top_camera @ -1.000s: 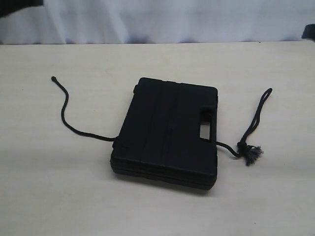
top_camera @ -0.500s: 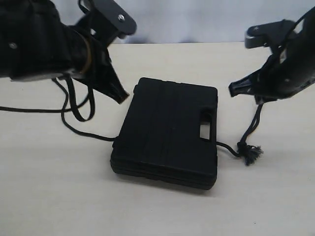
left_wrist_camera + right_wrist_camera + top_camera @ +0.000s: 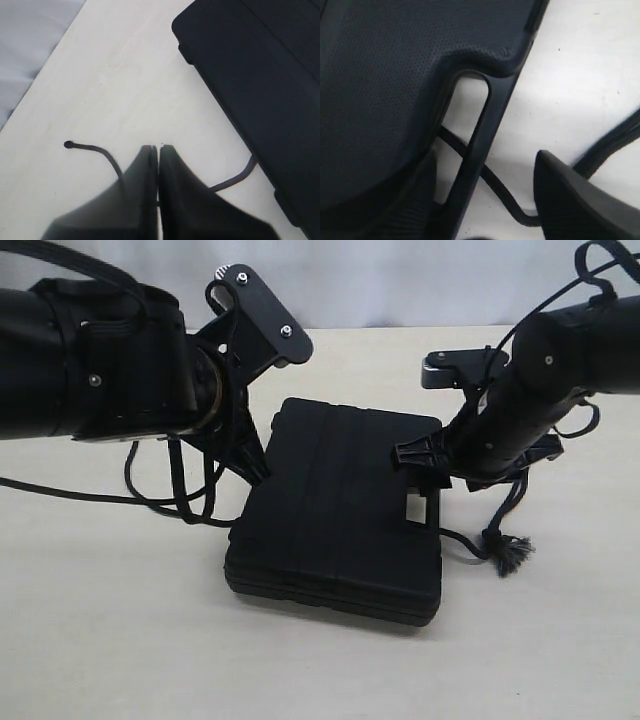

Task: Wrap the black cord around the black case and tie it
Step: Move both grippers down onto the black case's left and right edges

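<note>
Right arm (image 3: 545, 380) lowered, jaws astride black case (image 3: 385, 75)

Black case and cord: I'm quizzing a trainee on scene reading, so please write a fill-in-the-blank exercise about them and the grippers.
The left gripper has its jaws ___. The right gripper stands ___ over the black case's handle. The black cord passes ___ the case. Its frayed tassel lies on the ___, beside the case.
Missing: shut; open; under; table.

Matt ribbed plastic on black case (image 3: 335, 520), stippled near handle; black cord (image 3: 512, 555) braided, tassel frayed; desk (image 3: 100, 640) pale, smooth, matt.
</note>
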Motion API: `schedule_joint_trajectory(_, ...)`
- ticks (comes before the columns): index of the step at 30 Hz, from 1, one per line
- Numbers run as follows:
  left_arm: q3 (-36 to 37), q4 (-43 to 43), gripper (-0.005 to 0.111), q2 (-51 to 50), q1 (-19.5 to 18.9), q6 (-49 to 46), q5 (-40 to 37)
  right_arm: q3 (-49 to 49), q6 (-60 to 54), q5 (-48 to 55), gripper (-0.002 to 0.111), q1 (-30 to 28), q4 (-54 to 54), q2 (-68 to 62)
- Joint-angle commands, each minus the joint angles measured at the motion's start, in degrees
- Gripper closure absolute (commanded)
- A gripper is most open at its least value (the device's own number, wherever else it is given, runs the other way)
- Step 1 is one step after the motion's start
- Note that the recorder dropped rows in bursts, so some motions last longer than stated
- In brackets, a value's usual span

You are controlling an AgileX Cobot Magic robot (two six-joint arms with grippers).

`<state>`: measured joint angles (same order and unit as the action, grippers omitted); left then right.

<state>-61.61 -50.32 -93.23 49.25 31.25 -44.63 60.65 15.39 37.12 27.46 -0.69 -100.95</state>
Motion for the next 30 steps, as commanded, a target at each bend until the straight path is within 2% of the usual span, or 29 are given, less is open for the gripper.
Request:
schedule_joint_trajectory(1, -0.4, 0.1, 0.087, 0.0, 0.2, -0.2, -2.2, 0.3, -0.4, -2.5, 0.052, 0.2, 0.7, -1.7)
schedule_joint_trajectory(4, -0.4, 1.4, 0.075, 0.0, 0.2, 0.5, -2.9, 0.3, 0.5, -3.8, 0.052, 0.2, 0.7, -2.9)
schedule_joint_trajectory(6, -0.4, 2.2, 0.073, 0.0, 0.2, 0.5, -3.2, 0.3, 0.5, -4.7, 0.052, 0.2, 1.4, -3.9)
schedule_joint_trajectory(23, -0.4, 5.4, 0.073, 0.0, 0.2, 0.2, 6.2, 0.3, 1.9, -8.7, 0.053, 0.2, 1.7, -9.6)
schedule_joint_trajectory(24, -0.4, 5.5, 0.073, 0.0, 0.2, 0.2, 6.5, 0.3, 1.9, -8.7, 0.056, 0.2, 1.7, -9.7)
schedule_joint_trajectory(25, -0.4, 5.5, 0.073, 0.0, 0.2, 0.2, 6.9, 0.3, 1.9, -8.7, 0.067, 0.2, 1.7, -9.7)
schedule_joint_trajectory(28, -0.4, 5.5, 0.073, 0.0, 0.2, 0.2, 7.0, 0.3, 2.0, -8.7, 0.092, 0.2, 3.6, -9.7)
schedule_joint_trajectory(30, -0.4, 5.1, 0.073, 0.0, 0.1, 0.2, 7.0, 0.3, 2.0, -8.8, 0.104, 0.2, 5.0, -9.3)
